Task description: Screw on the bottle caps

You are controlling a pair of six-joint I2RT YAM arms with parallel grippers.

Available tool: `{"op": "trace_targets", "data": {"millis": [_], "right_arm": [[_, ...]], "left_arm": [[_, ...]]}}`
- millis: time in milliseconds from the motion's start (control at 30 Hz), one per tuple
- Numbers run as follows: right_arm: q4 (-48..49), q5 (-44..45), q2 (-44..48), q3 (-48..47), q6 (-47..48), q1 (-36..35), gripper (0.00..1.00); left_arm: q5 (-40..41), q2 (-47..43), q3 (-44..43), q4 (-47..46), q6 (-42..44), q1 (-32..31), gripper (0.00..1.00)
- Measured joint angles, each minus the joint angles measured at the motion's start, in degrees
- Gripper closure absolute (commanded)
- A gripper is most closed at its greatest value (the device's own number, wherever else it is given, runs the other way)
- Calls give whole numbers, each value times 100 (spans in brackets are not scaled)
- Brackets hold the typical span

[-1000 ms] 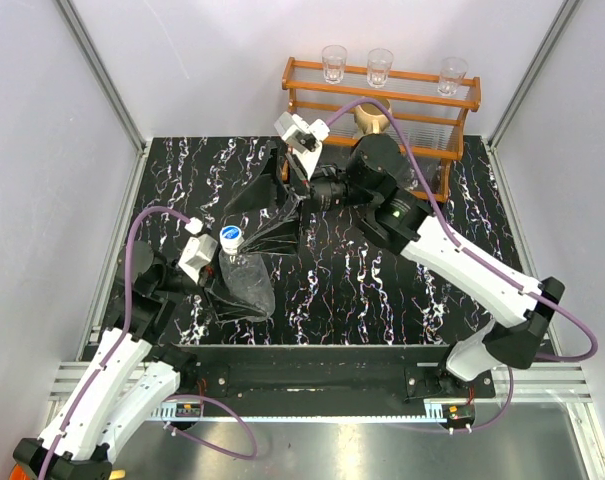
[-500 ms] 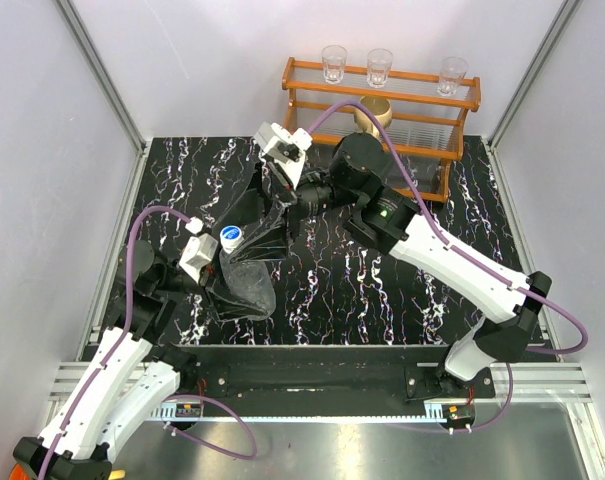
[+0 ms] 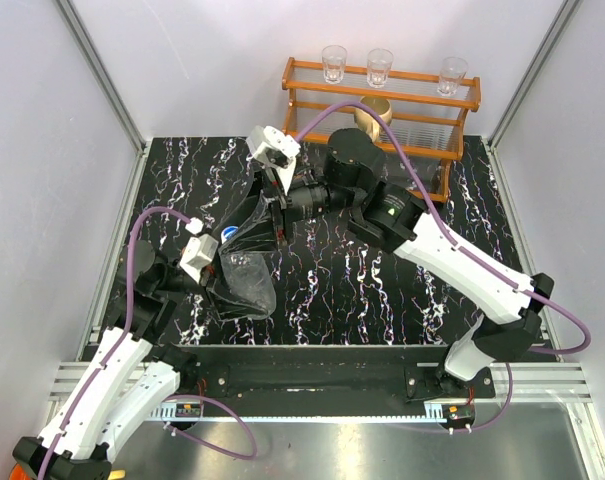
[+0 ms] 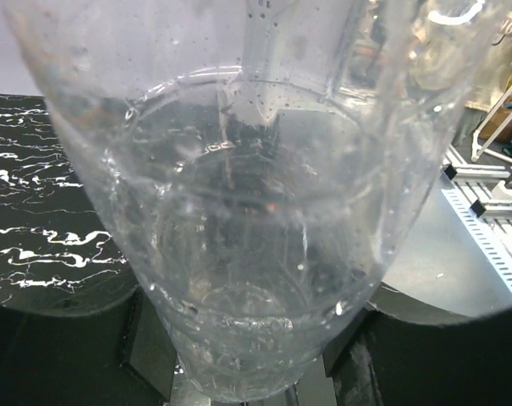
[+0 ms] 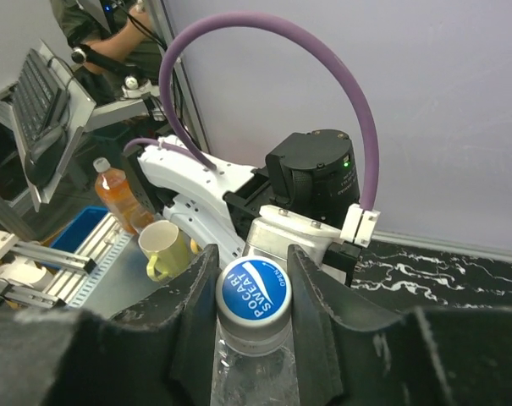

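We see our left gripper (image 3: pixel 220 283) holding the clear bottle (image 3: pixel 252 288) at the left of the black marble table (image 3: pixel 382 290), our right gripper (image 3: pixel 257 228) clamped at its blue cap (image 3: pixel 232 236), wooden rack (image 3: pixel 382 100) behind, three glasses (image 3: pixel 380 66) on top

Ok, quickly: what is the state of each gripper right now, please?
Left gripper: closed, holding the clear bottle.
Right gripper: closed on the blue cap atop that bottle.

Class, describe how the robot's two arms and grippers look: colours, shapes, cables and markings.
Both the left arm and the right arm have white shell links, round black joints and a purple cable looping to a white wrist block. A small green light glows on the right arm. The right gripper has two broad black fingers; the left gripper's are black too.
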State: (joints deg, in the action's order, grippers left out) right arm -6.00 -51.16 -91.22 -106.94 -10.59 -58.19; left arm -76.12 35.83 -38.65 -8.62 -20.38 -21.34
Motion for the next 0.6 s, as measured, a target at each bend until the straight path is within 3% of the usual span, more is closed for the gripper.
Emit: {"op": "trace_targets", "data": {"millis": [33,133,300,500,567,600], "right_arm": [[-238,120,-17,-120,129,-48,92],[-872,518,-39,-424,533,-208,100],[-1703,1464,-79,-763,1019,-396,100],[-2658,3191,-428,-1469,1364,-706,100],[-2824,3799,-551,-1626,1416,-793,83],[-2855,3998,-577,-1641,1427,-815,64]], "left_arm": [[9,0,0,4,31,2,52],[57,-20,0,44,195,2,52],[461,-31,0,455,627,13,53],[1425,-55,-2,1032,1163,72,55],[1821,-57,-2,1187,1298,87,55],[1969,-59,-2,1279,1353,98,55]]}}
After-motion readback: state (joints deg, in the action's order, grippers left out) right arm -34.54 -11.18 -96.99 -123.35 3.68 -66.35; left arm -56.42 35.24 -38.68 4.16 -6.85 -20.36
